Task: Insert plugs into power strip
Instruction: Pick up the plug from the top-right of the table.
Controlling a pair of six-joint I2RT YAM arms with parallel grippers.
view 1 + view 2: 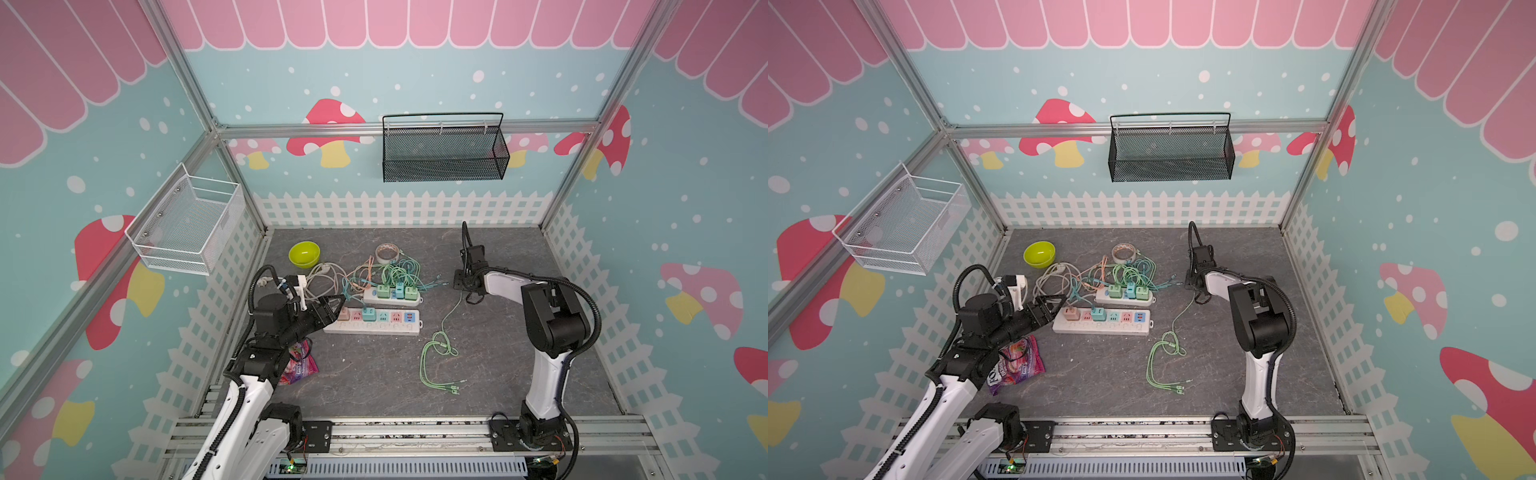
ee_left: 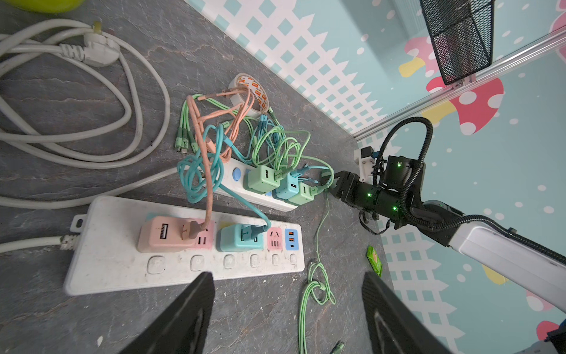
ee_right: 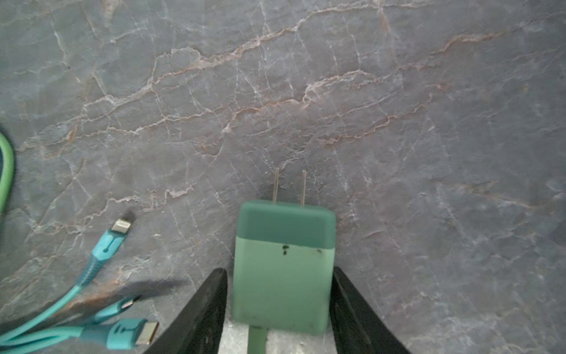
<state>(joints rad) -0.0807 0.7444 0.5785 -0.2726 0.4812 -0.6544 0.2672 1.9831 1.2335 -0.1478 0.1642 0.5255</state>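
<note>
At the right gripper (image 3: 278,270), you have a mint green plug (image 3: 283,275) clamped between the two fingers. Its prongs are aimed at the bare grey tabletop (image 3: 398,122), off both strips. Its green cable (image 2: 318,286) drops to a loose coil on the table. In both top views you will find that gripper just right of the far power strip (image 1: 371,296), beyond its end.

Far power strip: three seated side by side, mint plug (image 2: 263,180), teal plug (image 2: 286,190), second mint plug (image 2: 301,196).

Near power strip (image 2: 122,269): salmon plug (image 2: 162,234) seated nearest the cord. Second teal plug (image 2: 240,240) seated further along, one pink socket showing between them.

Left gripper (image 2: 288,275): fingers spread wide, nothing between them, hovering by the cord end of the near power strip.

Cables from the seated plugs lie tangled behind the far power strip, against a tape roll (image 2: 260,95).
</note>
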